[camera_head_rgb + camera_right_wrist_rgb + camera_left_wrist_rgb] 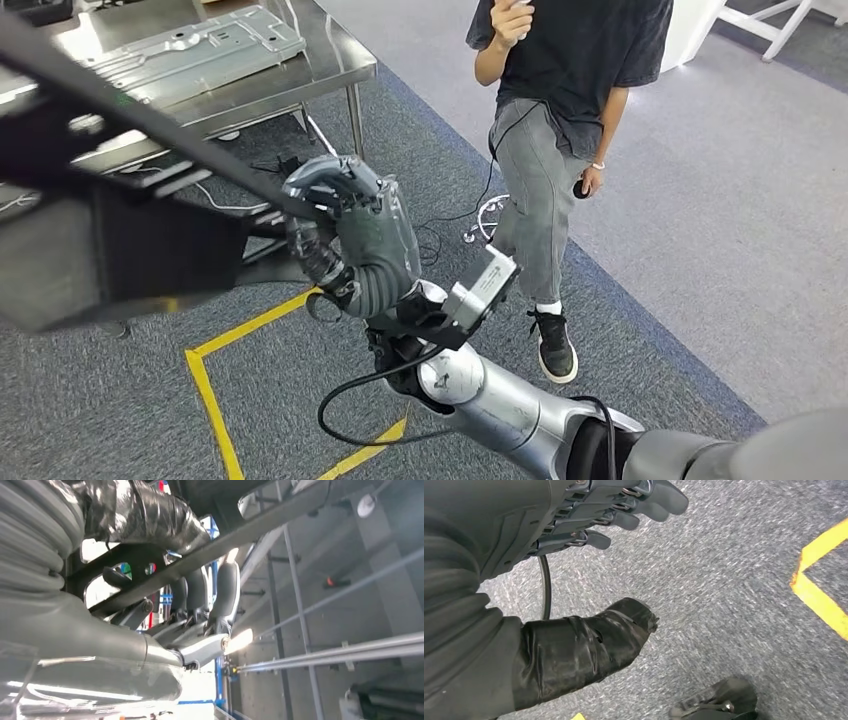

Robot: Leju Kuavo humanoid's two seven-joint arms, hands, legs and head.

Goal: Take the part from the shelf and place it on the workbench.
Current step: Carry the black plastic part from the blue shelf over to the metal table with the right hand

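Observation:
The part (150, 125) is a dark metal frame with a long black bar and a broad dark panel, and it takes up the left of the head view. My right hand (365, 235) grips the end of that bar above the carpet. In the right wrist view its fingers (220, 592) curl around the dark bar (240, 535). The steel workbench (330, 65) stands at the back left, beyond the held part. My left hand (514, 540) hangs over the grey carpet with its fingers spread and nothing in it.
A silver sheet-metal piece (190, 50) lies on the workbench. A person (560, 120) in a black shirt stands close on the right of my arm. Yellow tape lines (215, 400) mark the carpet below, and cables (450, 215) trail near the bench legs.

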